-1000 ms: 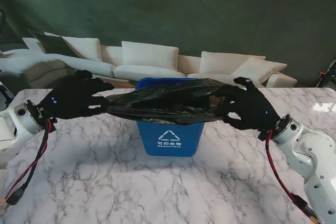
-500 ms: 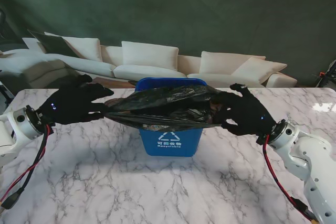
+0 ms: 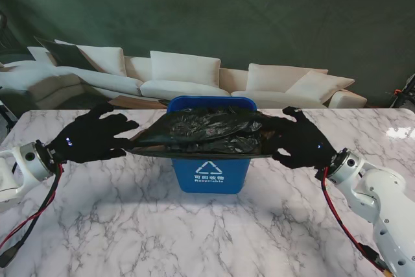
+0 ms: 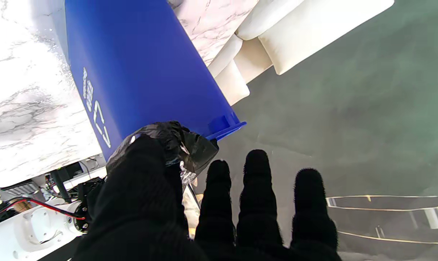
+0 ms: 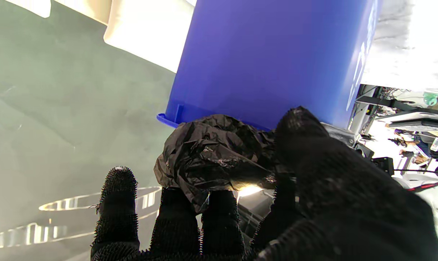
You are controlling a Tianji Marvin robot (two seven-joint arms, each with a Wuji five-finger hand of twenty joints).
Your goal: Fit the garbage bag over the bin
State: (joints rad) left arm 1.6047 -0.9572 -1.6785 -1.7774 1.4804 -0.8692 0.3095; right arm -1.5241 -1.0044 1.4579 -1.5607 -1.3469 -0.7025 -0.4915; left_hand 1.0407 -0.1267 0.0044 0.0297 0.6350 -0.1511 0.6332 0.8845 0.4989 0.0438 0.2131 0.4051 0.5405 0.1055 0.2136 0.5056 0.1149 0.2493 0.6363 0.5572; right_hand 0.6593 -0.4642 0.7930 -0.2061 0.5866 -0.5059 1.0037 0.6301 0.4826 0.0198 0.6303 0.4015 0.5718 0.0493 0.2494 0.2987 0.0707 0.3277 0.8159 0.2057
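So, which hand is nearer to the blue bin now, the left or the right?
Right. The right hand holds the garbage bag close beside the blue bin at its rim. The left hand grips the bag's other end, clearly farther out from the bin's side.

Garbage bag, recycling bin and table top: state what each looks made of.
Garbage bag: thin black plastic film, glossy, judging by its fine crinkles and glints. Recycling bin: rigid blue plastic, smooth, with a moulded rim and a printed white symbol. Table top: white, grey-veined and polished, like marble; real stone or a laminate cannot be told.
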